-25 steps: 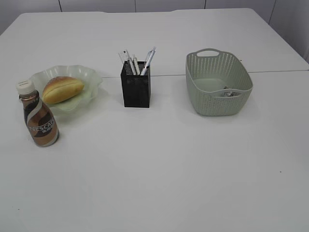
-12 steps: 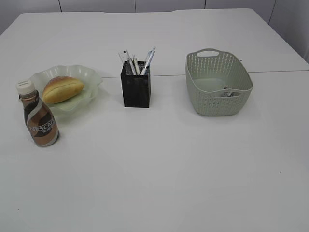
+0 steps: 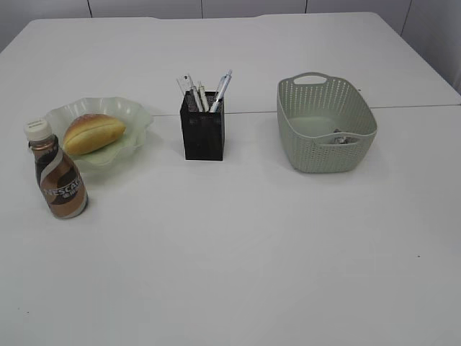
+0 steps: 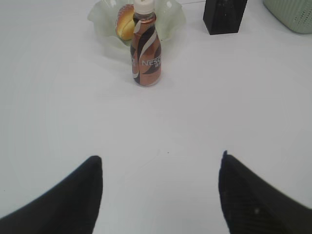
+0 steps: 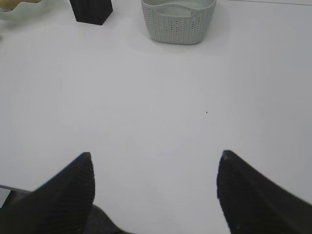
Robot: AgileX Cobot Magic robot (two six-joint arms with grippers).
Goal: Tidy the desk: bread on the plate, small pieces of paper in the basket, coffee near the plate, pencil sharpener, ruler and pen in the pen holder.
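The bread (image 3: 94, 133) lies on the pale-green plate (image 3: 133, 115) at the left of the desk (image 3: 238, 245). The coffee (image 3: 60, 173) stands upright just in front of the plate. The black pen holder (image 3: 202, 133) holds the pen (image 3: 222, 88) and the clear ruler (image 3: 186, 84); the pencil sharpener is hidden. The basket (image 3: 324, 124) has small pieces of paper (image 3: 343, 138) inside. No arm shows in the exterior view. My left gripper (image 4: 160, 161) is open over bare desk, well short of the coffee (image 4: 145, 46). My right gripper (image 5: 155, 158) is open over bare desk, far from the basket (image 5: 178, 19).
A thin seam (image 3: 410, 107) crosses the desk behind the basket. In the left wrist view the plate (image 4: 105, 22) and pen holder (image 4: 224, 17) sit at the top edge. In the right wrist view the pen holder (image 5: 91, 9) is top left.
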